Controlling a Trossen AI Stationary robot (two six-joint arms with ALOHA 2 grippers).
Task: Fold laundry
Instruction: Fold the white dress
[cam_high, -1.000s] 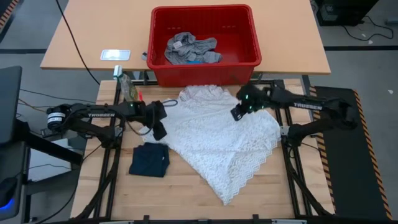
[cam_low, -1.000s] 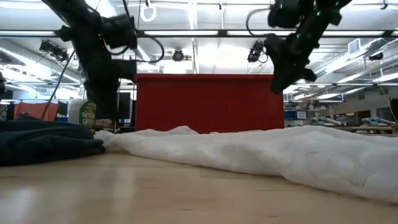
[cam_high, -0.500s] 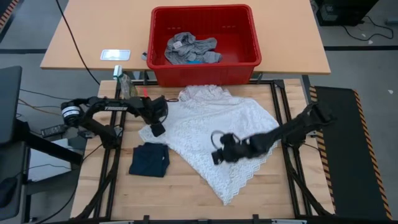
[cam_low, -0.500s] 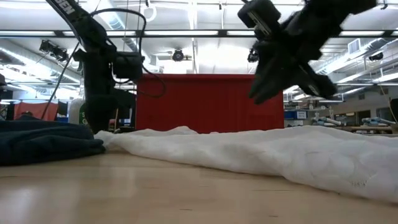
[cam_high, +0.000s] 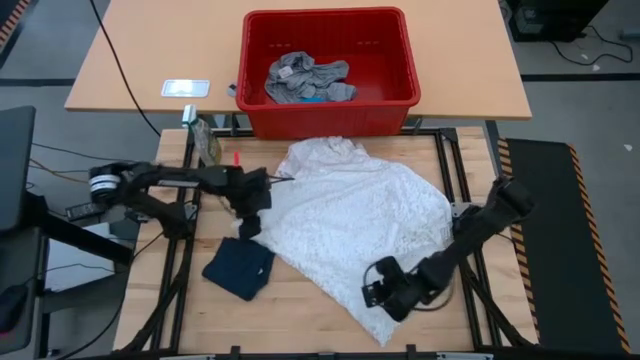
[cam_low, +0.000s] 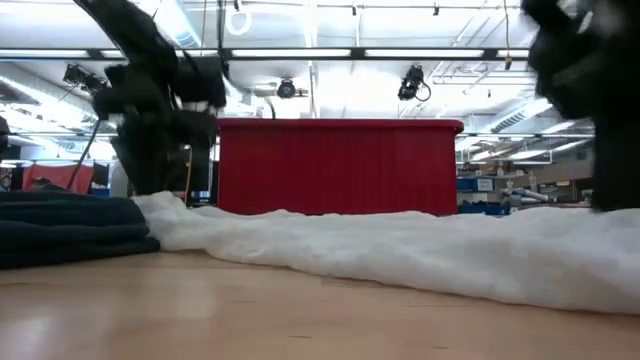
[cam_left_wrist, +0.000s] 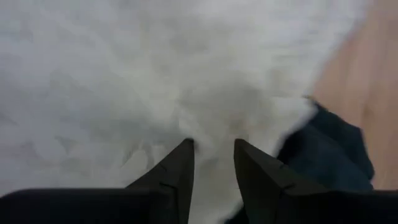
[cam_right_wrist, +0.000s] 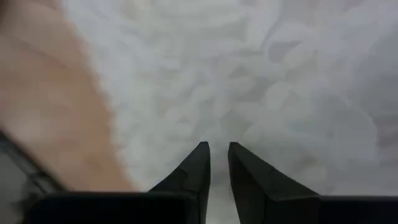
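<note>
Lying spread between both tools, the white lace garment (cam_high: 360, 215) is met at opposite edges for folding: the left gripper (cam_left_wrist: 211, 155) and right gripper (cam_right_wrist: 217, 155) are nearly closed, nothing visibly pinched.

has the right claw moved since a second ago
Yes. The right claw has swung away from the red basket to the white garment's near corner.

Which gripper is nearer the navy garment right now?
Left. The left gripper sits at the white garment's left edge, just above the navy garment. The right gripper is across the table at the white garment's lower corner.
</note>
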